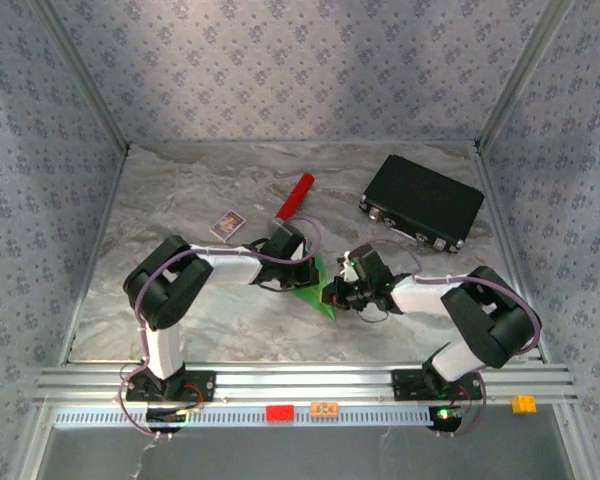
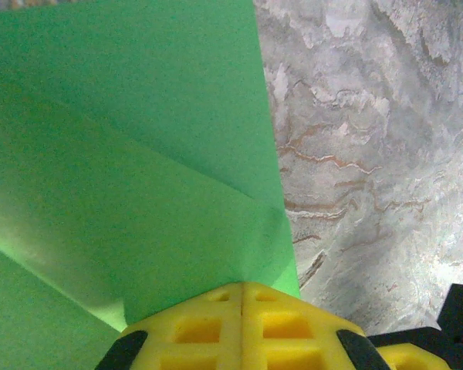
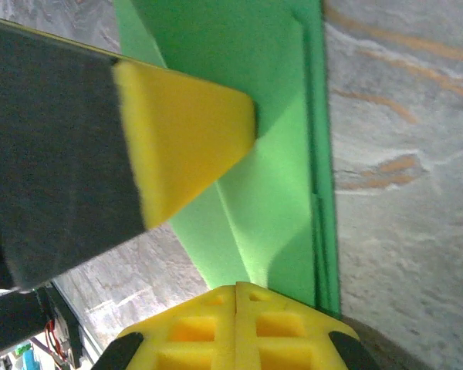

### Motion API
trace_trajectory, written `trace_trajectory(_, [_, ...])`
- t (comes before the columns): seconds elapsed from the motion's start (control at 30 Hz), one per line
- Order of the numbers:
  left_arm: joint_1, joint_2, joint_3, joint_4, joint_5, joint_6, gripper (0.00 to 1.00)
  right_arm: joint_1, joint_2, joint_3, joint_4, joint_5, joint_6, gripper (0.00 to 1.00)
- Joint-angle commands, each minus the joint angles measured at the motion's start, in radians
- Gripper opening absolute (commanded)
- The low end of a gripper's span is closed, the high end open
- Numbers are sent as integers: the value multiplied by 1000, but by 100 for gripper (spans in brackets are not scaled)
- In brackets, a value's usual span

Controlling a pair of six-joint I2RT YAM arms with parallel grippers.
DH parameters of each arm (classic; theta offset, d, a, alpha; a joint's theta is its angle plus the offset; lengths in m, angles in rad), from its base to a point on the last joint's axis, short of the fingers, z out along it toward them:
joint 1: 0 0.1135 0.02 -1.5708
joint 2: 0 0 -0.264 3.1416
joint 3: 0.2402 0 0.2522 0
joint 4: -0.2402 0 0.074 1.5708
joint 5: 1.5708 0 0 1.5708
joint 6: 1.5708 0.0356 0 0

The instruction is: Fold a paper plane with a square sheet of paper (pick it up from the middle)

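At centre, left pincer and right pincer pinch green paper.

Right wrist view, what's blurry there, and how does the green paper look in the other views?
Right wrist: the near yellow pad is soft-edged, the green paper sharper; left wrist: soft shadow bands cross the paper; top external: grainy, paper tiny.

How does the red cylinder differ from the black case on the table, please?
The red cylinder is slim and bright red; the black case is a broad, flat, dark box. The cylinder is much smaller than the case. The cylinder lies near the middle of the marbled table, the case toward its far right corner. Both rest flat on it.
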Motion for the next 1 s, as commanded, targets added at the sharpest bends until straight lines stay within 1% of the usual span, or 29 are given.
trace_trajectory(0.0, [3,51,1,-71,-41,25,3,17,-10,75,-93,14,-47,0])
trace_trajectory(0.17, [4,55,-1,-70,-40,25,3,38,61,104,-132,42,-66,0])
trace_trajectory(0.33, [5,55,-2,-69,-40,30,3,42,78,11,-98,61,-46,0])
trace_trajectory(0.5, [10,56,-7,-79,-50,42,3,40,14,-73,-55,54,-15,0])
trace_trajectory(0.8, [23,67,-16,-70,-47,43,3,17,-119,-137,-146,68,-34,3])
trace_trajectory(0.87, [22,67,-18,-61,-39,42,3,9,-162,-135,-154,57,-36,3])
trace_trajectory(0.97, [23,65,-16,-61,-37,45,3,8,-223,-89,-195,57,-57,4])
